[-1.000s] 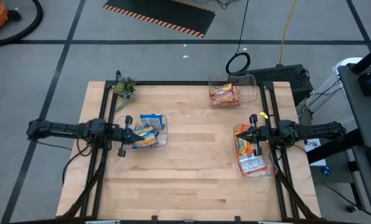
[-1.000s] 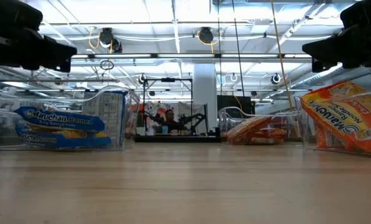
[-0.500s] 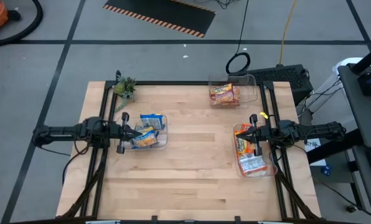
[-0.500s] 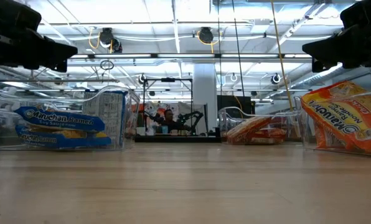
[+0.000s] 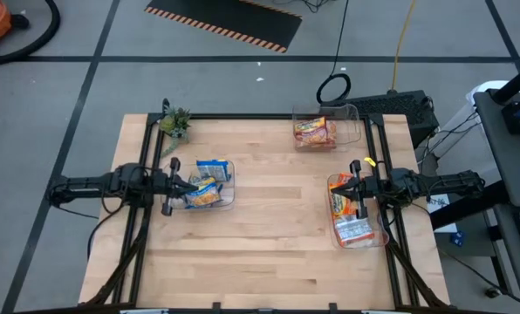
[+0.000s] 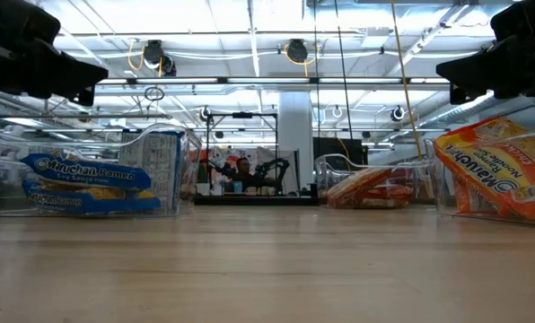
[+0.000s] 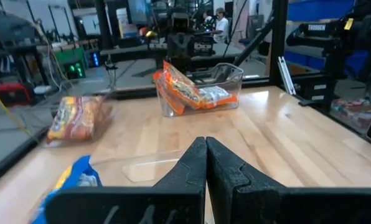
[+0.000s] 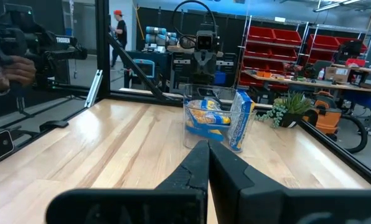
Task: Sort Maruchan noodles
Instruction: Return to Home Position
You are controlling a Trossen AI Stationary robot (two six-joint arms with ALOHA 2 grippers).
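High view: left gripper (image 5: pixel 190 185) has drawn back slightly beside the blue packets (image 5: pixel 209 181), fingers together, empty.
Right gripper (image 5: pixel 337 187): unmoved, fingers together.
Orange packets (image 5: pixel 315 133): inside clear bins (image 5: pixel 358 120).
Meaning: sorting looks finished; arms parking.

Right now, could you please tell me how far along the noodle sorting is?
Sorting looks finished: blue-and-yellow Maruchan packs sit in the left clear bin, orange packs in the far bin, orange and silver-white packs in the right bin. No pack lies loose on the table. Nothing is in hand: the left gripper and right gripper are shut and empty, at opposite table sides. Only parking the arms appears left.
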